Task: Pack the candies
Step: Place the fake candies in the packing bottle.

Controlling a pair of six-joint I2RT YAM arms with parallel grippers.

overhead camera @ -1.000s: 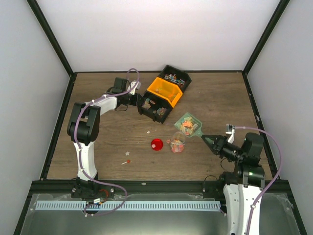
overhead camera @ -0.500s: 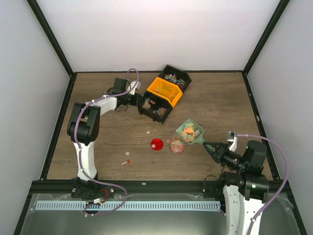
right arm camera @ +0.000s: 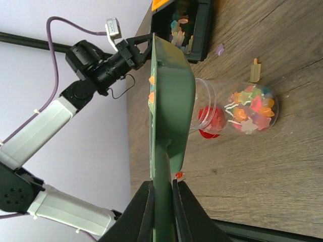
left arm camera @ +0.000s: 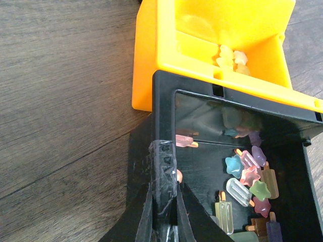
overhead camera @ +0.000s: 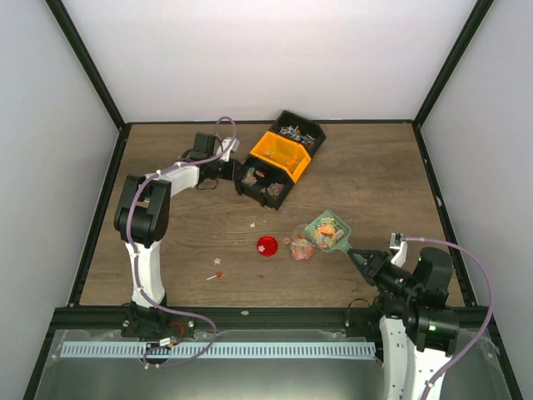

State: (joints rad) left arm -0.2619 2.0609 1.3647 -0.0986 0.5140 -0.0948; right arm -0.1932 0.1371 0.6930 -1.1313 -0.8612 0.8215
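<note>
The right arm has drawn back toward the desk's near right corner. Its gripper (overhead camera: 360, 252) is clamped on the handle of the green scoop (overhead camera: 326, 231), and the loaded bowl now sits just beside the clear jar (overhead camera: 301, 247), so tipping looks next. Near the far edge, the left gripper (left arm camera: 164, 201) pinches the wall of the black bin (left arm camera: 164, 101), with the orange bin (left arm camera: 202, 30) touching it. Both bins hold candies (left arm camera: 247, 174), and the jar is part-filled with more.
</note>
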